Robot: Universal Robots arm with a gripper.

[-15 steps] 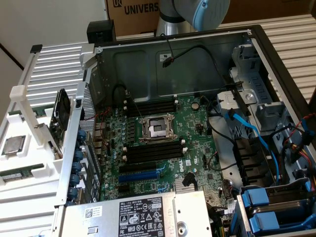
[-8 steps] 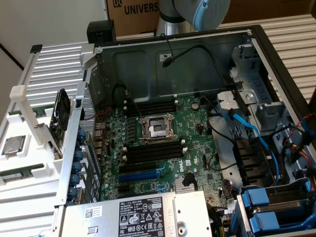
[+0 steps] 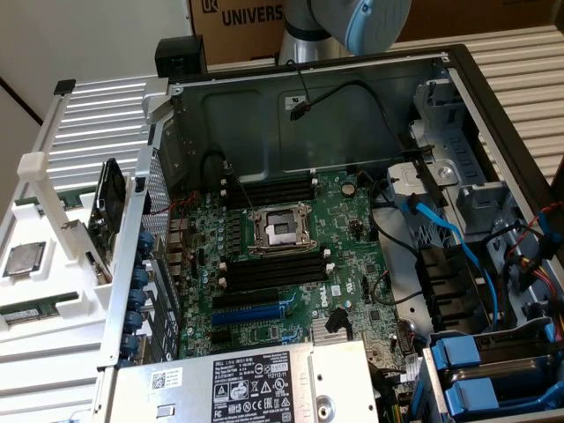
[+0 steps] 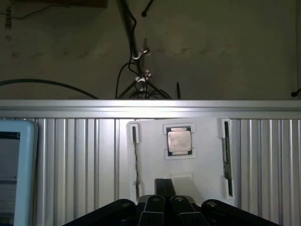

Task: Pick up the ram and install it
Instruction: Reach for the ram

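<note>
The gripper is closed on nothing, facing the white tray; the ram lies in that tray (just beside the processor) at the exterior view's lower left

Arm is cut off at the exterior view's top edge, and it partly hides the box lettering behind it. Ram runs off that view's left edge, markings too small to read. Gripper body is cut by the wrist picture's edge, and so is the screen, its text blurred.
</note>
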